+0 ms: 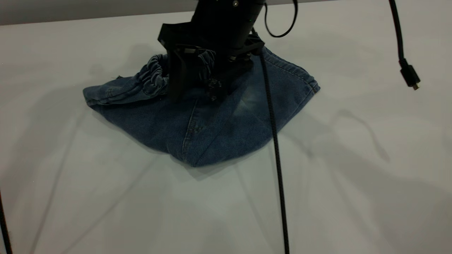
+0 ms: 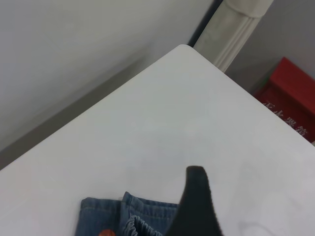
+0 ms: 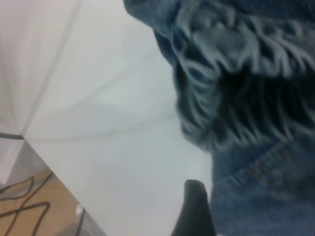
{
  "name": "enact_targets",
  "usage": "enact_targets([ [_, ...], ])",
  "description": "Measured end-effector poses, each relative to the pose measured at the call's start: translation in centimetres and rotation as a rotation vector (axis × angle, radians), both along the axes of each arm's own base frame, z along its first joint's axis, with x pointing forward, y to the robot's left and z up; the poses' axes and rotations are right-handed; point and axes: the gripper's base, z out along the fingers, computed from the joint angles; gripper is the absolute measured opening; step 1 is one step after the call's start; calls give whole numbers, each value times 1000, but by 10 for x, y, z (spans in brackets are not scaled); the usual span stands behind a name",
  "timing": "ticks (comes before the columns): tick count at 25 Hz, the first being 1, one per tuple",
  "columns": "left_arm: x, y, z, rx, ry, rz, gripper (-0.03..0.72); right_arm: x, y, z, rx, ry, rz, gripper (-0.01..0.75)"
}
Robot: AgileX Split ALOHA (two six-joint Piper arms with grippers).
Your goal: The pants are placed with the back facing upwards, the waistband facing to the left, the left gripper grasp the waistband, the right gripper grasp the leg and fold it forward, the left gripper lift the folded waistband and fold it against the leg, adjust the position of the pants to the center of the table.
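Soft, limp blue denim pants (image 1: 212,130) | black claw (image 1: 197,83), jaw state unclear, at ruffled elastic waistband (image 1: 155,76) | grip there

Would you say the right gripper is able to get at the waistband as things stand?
Probably yes: the right gripper sits low over the pants, right at the ruffled waistband, with nothing visible between them.
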Motion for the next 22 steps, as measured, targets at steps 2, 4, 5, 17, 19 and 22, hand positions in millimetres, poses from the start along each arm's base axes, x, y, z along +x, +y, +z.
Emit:
enact_targets([
  [2,0,0,0,0,0,0,529,4,5,-2,40,-12,-9,479],
  [4,0,0,0,0,1,-1,529,7,10,-6,71,-6,-10,479],
  [5,0,0,0,0,2,-2,529,10,13,-8,86,-4,-13,479],
  [17,-2,-1,-1,4,12,-19,529,63,36,20,205,-316,-134,479],
  [19,-2,-1,-1,4,12,-20,529,67,35,20,203,-344,-156,479],
  [22,-2,-1,-1,4,16,-22,527,66,33,18,161,-363,-120,479],
])
